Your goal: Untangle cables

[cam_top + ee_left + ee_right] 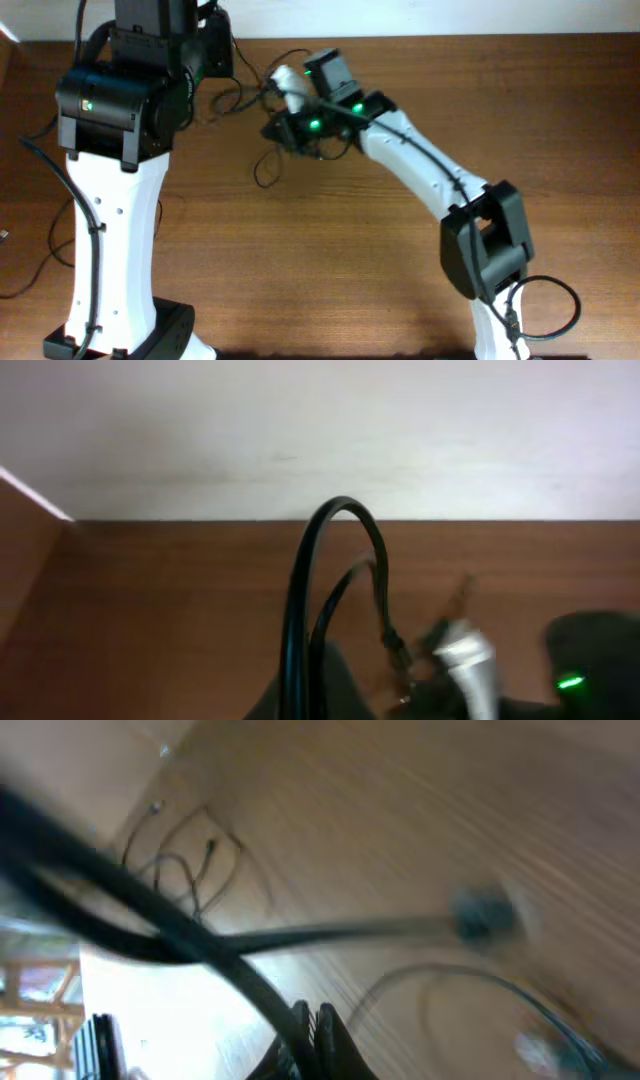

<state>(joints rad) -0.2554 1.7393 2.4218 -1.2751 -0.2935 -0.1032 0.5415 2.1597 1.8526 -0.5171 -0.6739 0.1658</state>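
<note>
Thin black cables (262, 168) lie in loops on the wooden table near its far edge. My left gripper (214, 48) is at the back, mostly hidden under its arm. In the left wrist view it (318, 665) is shut, and a black cable loop (340, 510) arches up in front of its fingers. Beside it is a silvery part of my right gripper. My right gripper (280, 128) reaches into the tangle from the right. In the right wrist view it (308, 1013) is shut, and a blurred black cable (150, 915) runs straight into its fingertips. More thin loops (190, 860) lie beyond.
The white wall (320, 430) rises right behind the table's far edge. The left arm's white column (110, 230) stands over the left side. The right arm (430, 170) crosses the middle, with its own thick cable (550, 300) at the front right. A dark plug (482, 915) lies on the wood.
</note>
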